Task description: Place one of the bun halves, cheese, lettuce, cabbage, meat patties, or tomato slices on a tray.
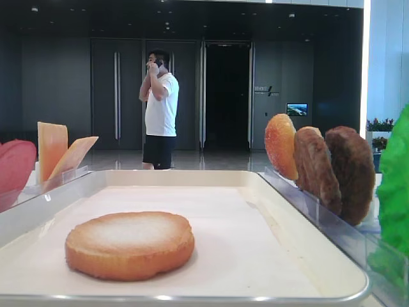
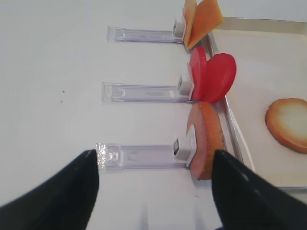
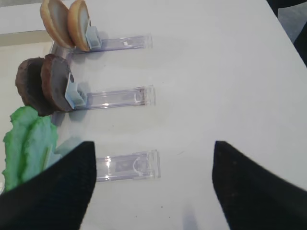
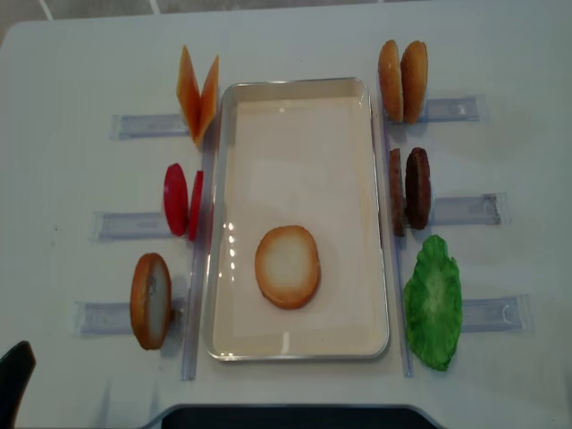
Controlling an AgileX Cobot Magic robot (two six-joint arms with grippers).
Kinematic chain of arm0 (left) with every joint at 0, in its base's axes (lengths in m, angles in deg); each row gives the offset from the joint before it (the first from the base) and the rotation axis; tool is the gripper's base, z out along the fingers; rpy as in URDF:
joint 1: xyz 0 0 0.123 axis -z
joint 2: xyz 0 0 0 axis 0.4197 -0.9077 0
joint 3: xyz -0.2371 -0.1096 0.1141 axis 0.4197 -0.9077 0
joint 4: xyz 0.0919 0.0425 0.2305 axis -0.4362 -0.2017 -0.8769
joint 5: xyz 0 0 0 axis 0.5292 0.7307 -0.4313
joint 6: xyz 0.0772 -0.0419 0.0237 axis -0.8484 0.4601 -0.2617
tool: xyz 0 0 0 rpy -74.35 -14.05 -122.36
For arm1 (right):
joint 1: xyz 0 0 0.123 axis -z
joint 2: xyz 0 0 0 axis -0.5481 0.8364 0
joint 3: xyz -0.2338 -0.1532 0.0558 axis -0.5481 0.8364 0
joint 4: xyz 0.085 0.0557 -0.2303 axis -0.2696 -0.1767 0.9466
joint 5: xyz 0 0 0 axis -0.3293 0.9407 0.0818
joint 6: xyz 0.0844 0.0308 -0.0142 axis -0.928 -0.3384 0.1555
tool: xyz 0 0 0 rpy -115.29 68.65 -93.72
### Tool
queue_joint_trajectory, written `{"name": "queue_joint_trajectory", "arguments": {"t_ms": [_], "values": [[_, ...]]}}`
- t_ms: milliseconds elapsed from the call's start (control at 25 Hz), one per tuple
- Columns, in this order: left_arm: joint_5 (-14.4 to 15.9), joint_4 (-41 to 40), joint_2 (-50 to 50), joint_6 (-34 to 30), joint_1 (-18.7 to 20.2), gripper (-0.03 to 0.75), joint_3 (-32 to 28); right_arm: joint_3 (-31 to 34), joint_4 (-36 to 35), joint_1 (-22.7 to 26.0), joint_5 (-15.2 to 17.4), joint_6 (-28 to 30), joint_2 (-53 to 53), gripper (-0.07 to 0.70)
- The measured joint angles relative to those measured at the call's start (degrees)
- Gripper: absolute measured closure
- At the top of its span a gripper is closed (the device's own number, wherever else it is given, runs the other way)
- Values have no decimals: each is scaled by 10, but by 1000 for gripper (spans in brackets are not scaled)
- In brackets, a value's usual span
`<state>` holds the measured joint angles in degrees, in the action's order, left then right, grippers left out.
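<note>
One bun half lies pale face up on the paper-lined tray, also seen in the exterior high view. A second bun half stands on edge in a clear holder left of the tray. Behind it stand tomato slices and cheese. Right of the tray are two meat patties and green lettuce leaves; I cannot tell cabbage apart from them. My left gripper is open over the table before the upright bun half. My right gripper is open above the lettuce holder.
Two orange grainy buns stand at the back right. Clear plastic holders stick out from both long sides of the tray. A person stands far behind the table.
</note>
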<state>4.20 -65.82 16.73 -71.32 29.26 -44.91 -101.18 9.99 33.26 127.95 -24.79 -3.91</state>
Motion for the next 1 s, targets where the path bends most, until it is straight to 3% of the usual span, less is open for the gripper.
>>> {"name": "queue_joint_trajectory", "arguments": {"t_ms": [360,1000], "values": [[0,0,0,0,-46,157,0,0,0,0,0,0,0,118],[0,0,0,0,-46,157,0,0,0,0,0,0,0,118]]}}
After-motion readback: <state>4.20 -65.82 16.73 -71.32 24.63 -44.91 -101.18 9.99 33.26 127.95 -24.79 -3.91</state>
